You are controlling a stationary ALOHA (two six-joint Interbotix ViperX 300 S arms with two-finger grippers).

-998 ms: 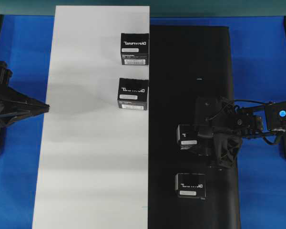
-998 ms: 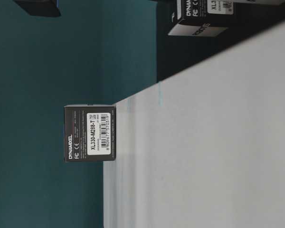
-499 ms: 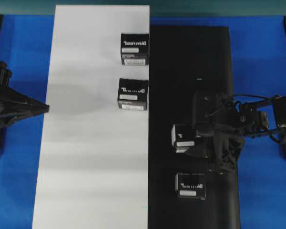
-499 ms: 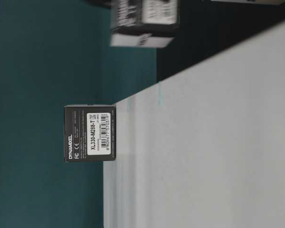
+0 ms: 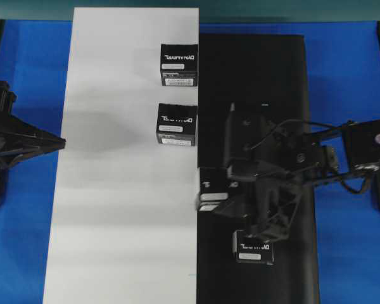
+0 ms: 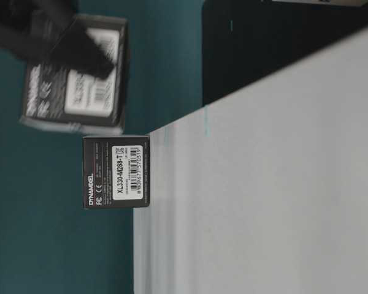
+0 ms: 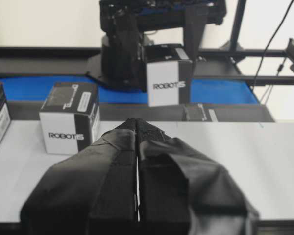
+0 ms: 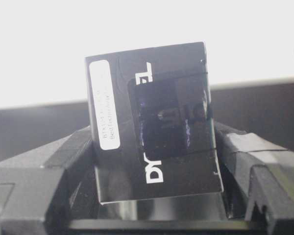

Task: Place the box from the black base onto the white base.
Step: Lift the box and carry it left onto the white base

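black cardboard box hangs clamped in the right end effector, over the black sheet's edge. carry it fully over the white board, then lower it level, clear of the two boxes there. left end effector sits closed, empty.

A black carton standing on the white base reads "DYNAMIXEL" and "XL330-M288-T". Two cartons' white faces read "ROBOTIS".
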